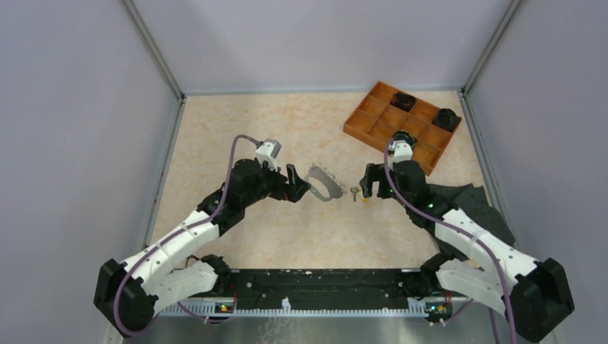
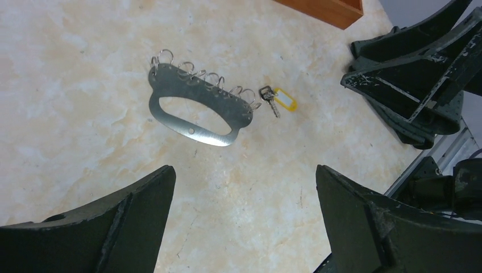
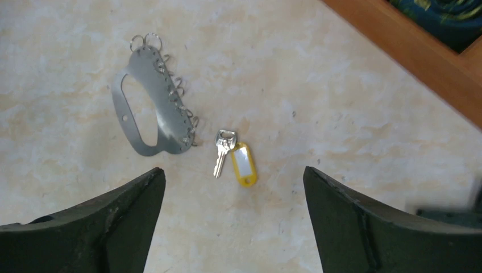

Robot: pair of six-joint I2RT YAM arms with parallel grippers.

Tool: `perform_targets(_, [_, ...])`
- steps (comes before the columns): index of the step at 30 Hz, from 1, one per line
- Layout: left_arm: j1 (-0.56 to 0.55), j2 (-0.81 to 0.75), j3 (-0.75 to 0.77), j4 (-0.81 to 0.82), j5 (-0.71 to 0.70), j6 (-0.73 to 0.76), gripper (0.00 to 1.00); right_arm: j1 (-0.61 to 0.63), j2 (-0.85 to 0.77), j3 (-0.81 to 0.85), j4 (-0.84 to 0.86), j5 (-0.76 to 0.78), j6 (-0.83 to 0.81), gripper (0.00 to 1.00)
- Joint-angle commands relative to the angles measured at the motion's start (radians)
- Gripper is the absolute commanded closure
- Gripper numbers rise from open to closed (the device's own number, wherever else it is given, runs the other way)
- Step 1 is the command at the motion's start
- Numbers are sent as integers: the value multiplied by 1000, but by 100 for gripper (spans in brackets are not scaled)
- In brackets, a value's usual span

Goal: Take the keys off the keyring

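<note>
The flat grey D-shaped keyring (image 1: 326, 183) lies on the table between the arms, with small wire rings along its edge; it shows in the left wrist view (image 2: 196, 105) and the right wrist view (image 3: 152, 102). The key with its yellow tag (image 1: 355, 193) lies just right of it, apart from the plate (image 2: 277, 100) (image 3: 234, 157). My left gripper (image 1: 300, 180) is open and empty just left of the keyring (image 2: 244, 187). My right gripper (image 1: 369, 188) is open and empty just right of the keys (image 3: 233, 187).
An orange compartment tray (image 1: 401, 123) with dark items in some cells stands at the back right. A dark cloth (image 1: 466, 204) lies under the right arm. Walls enclose the table.
</note>
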Motion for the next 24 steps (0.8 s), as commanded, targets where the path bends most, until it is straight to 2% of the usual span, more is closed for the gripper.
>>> perform_targets(1, [4,-60,55,-42,-2,30,1,-9,-123,80,-29,6,-20,2])
perform_targets(12, [6,-84,122,-173,-116,73,1,-10,-344,181,-135,-2,-71,1])
perform_targets(24, [4,-117,107,-191,-196,92,1,-10,-469,180,-197,29,-93,1])
